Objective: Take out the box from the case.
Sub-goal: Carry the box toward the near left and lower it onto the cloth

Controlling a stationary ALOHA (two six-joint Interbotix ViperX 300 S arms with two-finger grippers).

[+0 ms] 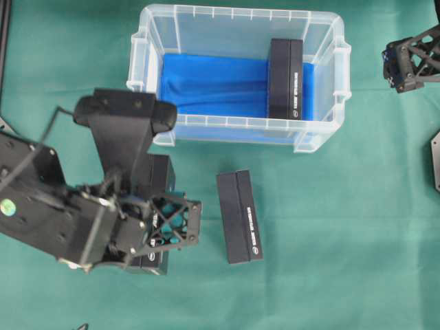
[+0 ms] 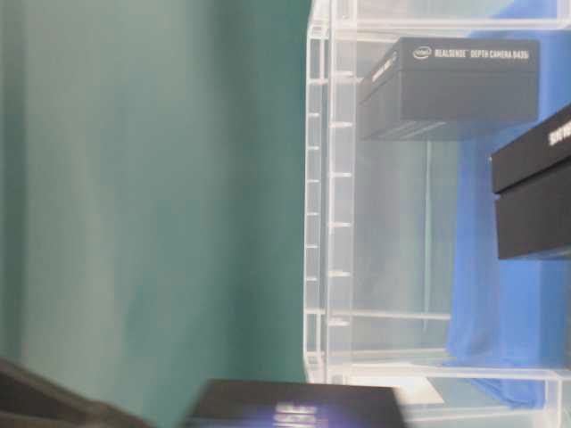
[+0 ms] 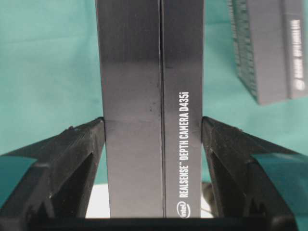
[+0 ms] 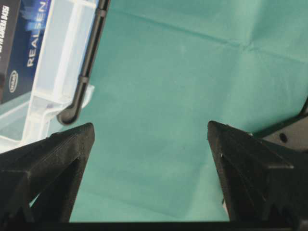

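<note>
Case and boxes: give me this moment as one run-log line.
left gripper: shut on box outside case | right gripper: open, empty | case: one box inside | cloth: one box lying free

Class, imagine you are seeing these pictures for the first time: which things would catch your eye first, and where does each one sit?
First, the clear case at the top middle of the green cloth, with a blue lining and one black box at its right end. Next, the left gripper at lower left, closed on a second black box. A third box lies on the cloth below the case, while the right gripper hangs open at upper right.
</note>
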